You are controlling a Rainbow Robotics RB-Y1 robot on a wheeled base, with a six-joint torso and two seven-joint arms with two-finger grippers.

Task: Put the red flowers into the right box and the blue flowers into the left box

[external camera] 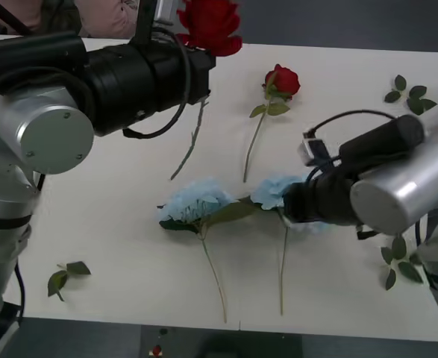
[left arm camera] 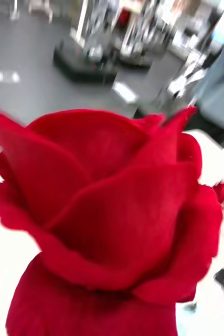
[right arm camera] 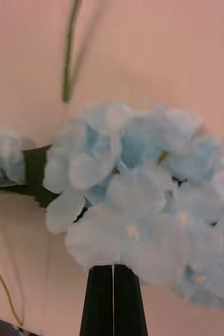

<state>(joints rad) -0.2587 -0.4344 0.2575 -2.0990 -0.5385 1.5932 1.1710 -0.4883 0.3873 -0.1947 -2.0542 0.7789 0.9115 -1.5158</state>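
My left gripper (external camera: 202, 51) holds a red flower (external camera: 211, 24) high over the table's far side, its bare stem (external camera: 192, 142) hanging down. That bloom (left arm camera: 106, 210) sits right before the left wrist camera and hides the fingers. A second red flower (external camera: 282, 80) lies on the table. Two blue flowers lie side by side, one (external camera: 194, 201) to the left, the other (external camera: 277, 190) at my right gripper (external camera: 292, 203). In the right wrist view its black fingers (right arm camera: 113, 273) are pressed together with their tips buried in the petals of this blue flower (right arm camera: 143, 184). Both boxes are out of view.
Loose green leaf sprigs lie at the far right (external camera: 407, 93), the near right (external camera: 398, 261) and the near left (external camera: 68, 276). The white table (external camera: 114, 224) ends at its front edge just below the blue flowers' stems (external camera: 219, 287).
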